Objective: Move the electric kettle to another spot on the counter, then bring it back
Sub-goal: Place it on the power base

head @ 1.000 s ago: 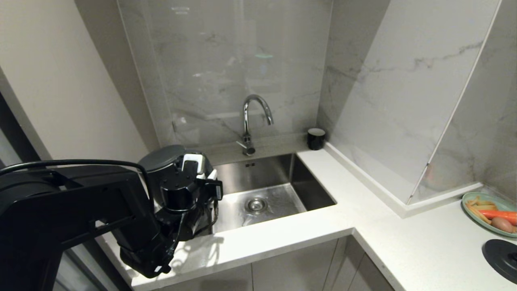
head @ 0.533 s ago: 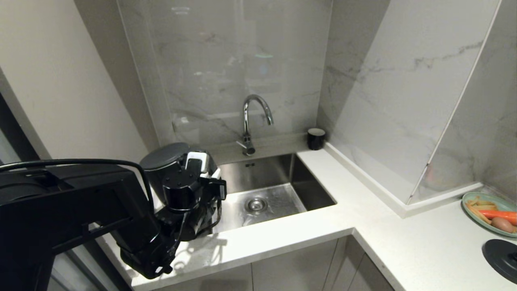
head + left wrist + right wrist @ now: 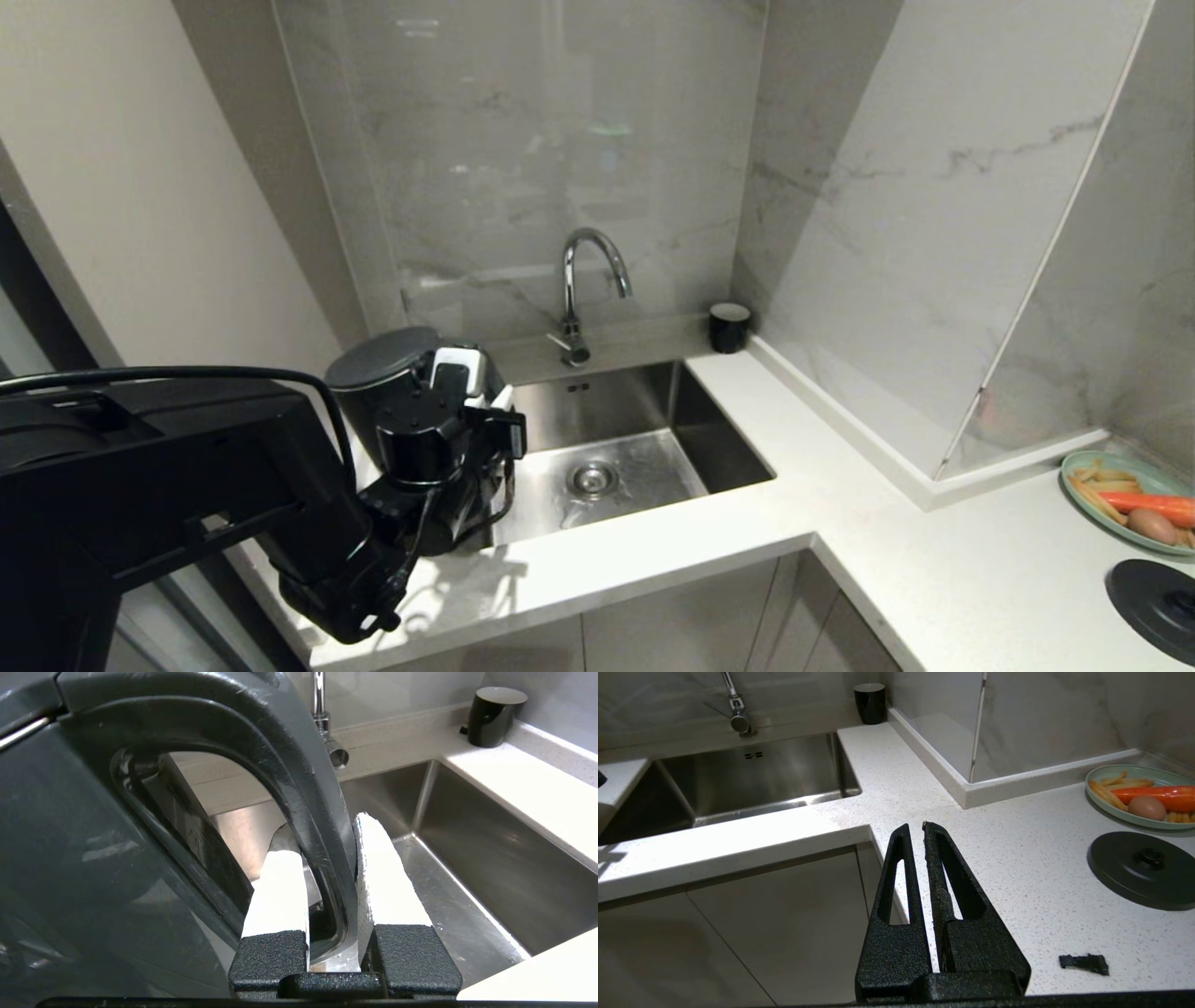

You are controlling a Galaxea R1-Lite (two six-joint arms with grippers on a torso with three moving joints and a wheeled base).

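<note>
while clamped on the electric kettle (image 3: 93, 849) handle, left gripper (image 3: 327, 858) pads narrow.

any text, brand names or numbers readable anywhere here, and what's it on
None can be read in any view.
electric kettle: no lettering shows on the glossy body or handle facing the cameras.
small black cup: plain.
round black base disc: no marking legible.
sink: two small slots on the back wall, not text.

a home kitchen is showing here: a steel sink (image 3: 635, 448) and chrome tap (image 3: 583, 280) sitting in a white speckled desk (image 3: 934, 569), marble wall panels (image 3: 934, 233) rising behind, cabinet doors (image 3: 752, 933) hanging below.
</note>
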